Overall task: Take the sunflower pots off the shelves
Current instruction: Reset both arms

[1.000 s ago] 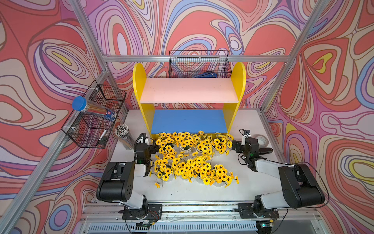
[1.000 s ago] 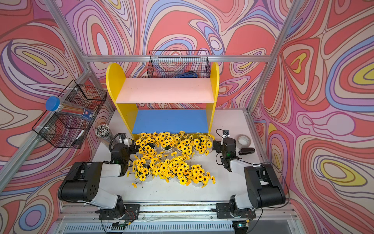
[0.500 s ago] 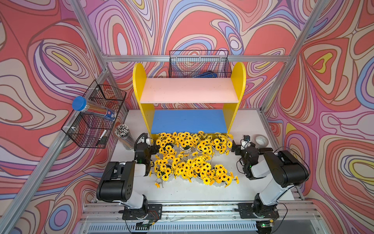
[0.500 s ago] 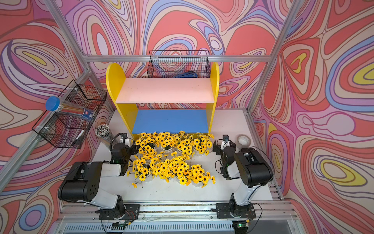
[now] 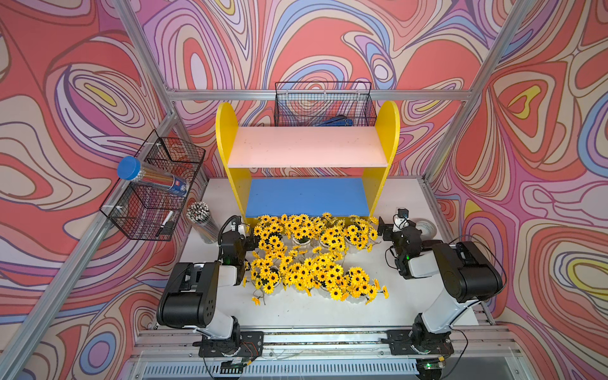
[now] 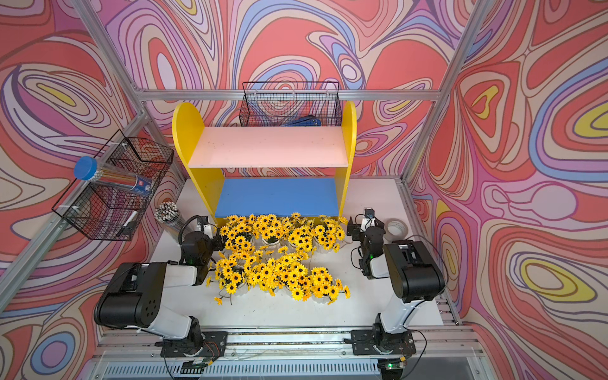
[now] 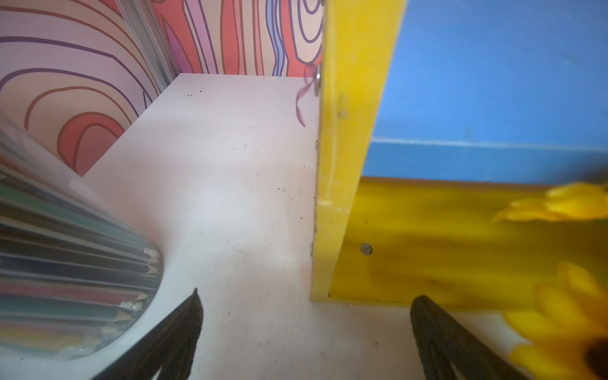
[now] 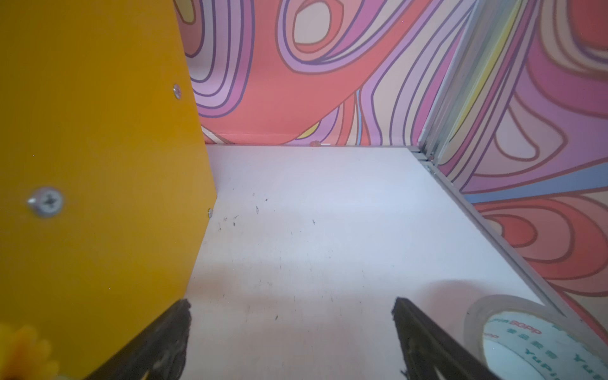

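The sunflower pots (image 5: pixel 312 256) stand bunched in two rows on the white table in front of the shelves (image 5: pixel 307 148), as both top views show. The pink upper board and the blue lower board (image 6: pixel 276 197) are bare. My left gripper (image 5: pixel 245 234) rests low at the left end of the flowers, open, with only table between its fingertips (image 7: pixel 307 294). The yellow side panel's foot lies just ahead and a sunflower (image 7: pixel 559 329) is beside it. My right gripper (image 5: pixel 393 228) sits at the flowers' right end, open and holding nothing (image 8: pixel 292 300).
A jar of pencils (image 5: pixel 202 220) stands close to the left gripper. A roll of tape (image 5: pixel 426 227) lies just right of the right gripper. One wire basket (image 5: pixel 154 187) with a blue-capped tube hangs on the left wall. Another (image 5: pixel 324 105) hangs behind the shelves.
The right arm has folded back, its elbow rising from low on the right to upright, while its gripper stays near the tape. The left arm and the pots have not moved.
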Tool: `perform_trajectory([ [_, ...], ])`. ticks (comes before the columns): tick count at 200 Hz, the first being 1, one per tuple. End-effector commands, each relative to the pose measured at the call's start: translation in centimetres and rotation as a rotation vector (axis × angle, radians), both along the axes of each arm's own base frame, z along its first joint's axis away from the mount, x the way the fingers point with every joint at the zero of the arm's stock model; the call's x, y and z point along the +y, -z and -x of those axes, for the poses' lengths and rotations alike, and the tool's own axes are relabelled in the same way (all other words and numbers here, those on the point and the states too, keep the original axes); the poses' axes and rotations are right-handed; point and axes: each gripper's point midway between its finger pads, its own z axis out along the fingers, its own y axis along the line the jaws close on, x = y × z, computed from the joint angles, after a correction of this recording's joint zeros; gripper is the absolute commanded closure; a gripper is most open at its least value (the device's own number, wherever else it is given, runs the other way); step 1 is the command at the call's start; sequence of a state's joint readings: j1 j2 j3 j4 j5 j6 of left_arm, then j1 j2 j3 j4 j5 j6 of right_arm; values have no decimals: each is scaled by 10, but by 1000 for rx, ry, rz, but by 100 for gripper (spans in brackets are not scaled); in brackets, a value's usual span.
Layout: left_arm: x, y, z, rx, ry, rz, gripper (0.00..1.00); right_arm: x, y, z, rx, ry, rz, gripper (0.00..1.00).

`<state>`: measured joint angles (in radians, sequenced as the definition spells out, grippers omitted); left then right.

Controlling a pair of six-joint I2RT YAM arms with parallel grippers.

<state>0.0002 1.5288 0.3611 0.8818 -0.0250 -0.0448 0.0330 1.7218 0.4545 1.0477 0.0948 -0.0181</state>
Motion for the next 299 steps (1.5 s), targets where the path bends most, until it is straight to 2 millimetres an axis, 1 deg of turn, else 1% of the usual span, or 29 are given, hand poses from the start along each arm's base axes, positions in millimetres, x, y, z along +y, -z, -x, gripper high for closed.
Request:
perform_trajectory([
  [1, -1, -3, -4, -6, 15, -10, 0, -2, 14, 0, 81, -21, -59, 2],
  [94, -1, -3, -4, -6, 16, -11, 0, -3, 15, -1, 85, -23, -63, 2],
  [112, -8, -2, -5, -2, 58, -9, 0, -3, 13, -1, 79, -22, -60, 2],
  [299, -7, -2, -5, -4, 57, -10, 0, -3, 13, 0, 75, -21, -59, 2],
])
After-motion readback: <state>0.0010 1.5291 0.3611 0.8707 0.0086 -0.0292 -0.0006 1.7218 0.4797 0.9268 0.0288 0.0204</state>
